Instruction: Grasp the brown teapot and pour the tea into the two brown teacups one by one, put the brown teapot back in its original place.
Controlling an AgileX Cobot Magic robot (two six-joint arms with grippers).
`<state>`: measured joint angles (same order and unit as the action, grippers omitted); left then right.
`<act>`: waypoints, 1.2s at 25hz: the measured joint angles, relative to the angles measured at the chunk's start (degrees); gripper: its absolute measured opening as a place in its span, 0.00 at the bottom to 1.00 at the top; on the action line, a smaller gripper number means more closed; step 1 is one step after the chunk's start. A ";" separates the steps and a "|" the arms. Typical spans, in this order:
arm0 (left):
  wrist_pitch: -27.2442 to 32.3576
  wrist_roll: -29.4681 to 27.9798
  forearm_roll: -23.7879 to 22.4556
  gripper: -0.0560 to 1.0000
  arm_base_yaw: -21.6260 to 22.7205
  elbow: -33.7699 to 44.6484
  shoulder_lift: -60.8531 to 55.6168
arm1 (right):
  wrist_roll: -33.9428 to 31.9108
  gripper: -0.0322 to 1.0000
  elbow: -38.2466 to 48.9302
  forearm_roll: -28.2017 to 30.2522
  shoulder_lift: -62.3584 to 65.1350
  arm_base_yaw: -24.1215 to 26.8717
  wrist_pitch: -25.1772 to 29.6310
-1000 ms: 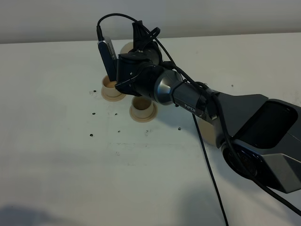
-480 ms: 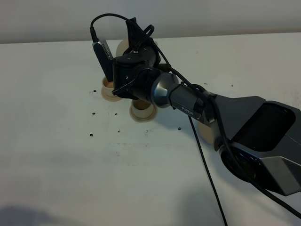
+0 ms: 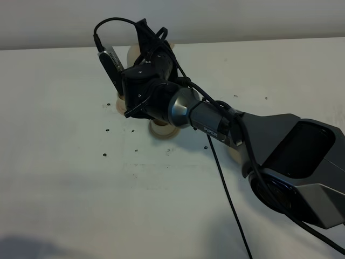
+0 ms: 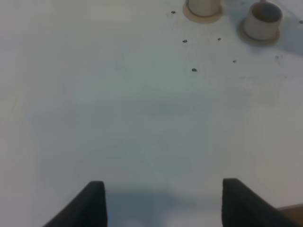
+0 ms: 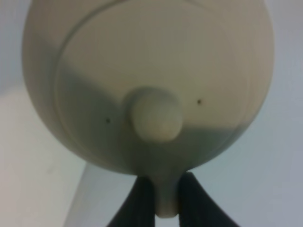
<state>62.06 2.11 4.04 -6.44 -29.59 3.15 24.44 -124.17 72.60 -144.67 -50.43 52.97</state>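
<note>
Pouring is the step in hand, by my reading. The brown teapot [image 5: 151, 80] is off the table [image 4: 142, 118], carried high at the far side, above the spot where the two cups stand. In the high view the right arm's wrist covers most of the pot, and only pale edges of it show on either side.

The right gripper [image 5: 163, 203] is pinching the pot's loop handle, with its dark fingers [image 5: 142, 201] pressed against both sides of it. The lid and its knob face the wrist camera squarely. I cannot see the spout from any view, so I cannot say whether tea is running or which cup it is aimed at.

One brown teacup [image 4: 263, 19] and the other brown teacup [image 4: 203, 5] stand upright, each on its own small saucer, near one another but apart. Whether either holds tea I cannot tell.

My next move, I judge, needs the spout set directly over one cup's mouth. After that it needs a slow roll of the wrist, because the cups are small and a fast tip would slop tea onto the table. The pinch on the handle is narrow, so I would watch for the pot swinging as it tilts.

The left gripper [image 4: 165, 205] hangs over bare table with its fingers spread wide, holding nothing and well clear of the cups.
</note>
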 joint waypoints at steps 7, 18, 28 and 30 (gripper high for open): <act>0.00 0.00 0.00 0.53 0.00 0.00 0.00 | 0.00 0.13 0.00 1.30 0.00 -0.17 0.13; 0.00 0.00 0.00 0.53 0.00 0.00 0.00 | 0.00 0.13 0.00 4.33 -1.77 -0.17 1.05; 0.00 0.00 0.00 0.52 0.00 0.00 0.00 | -2.22 0.13 0.00 7.56 -2.13 -0.17 1.87; 0.00 0.00 0.00 0.52 0.00 0.00 0.00 | -2.41 0.13 0.00 8.24 -2.26 -0.17 1.94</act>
<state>62.06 2.11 4.04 -6.44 -29.59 3.15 22.03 -124.17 80.84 -146.93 -50.59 54.91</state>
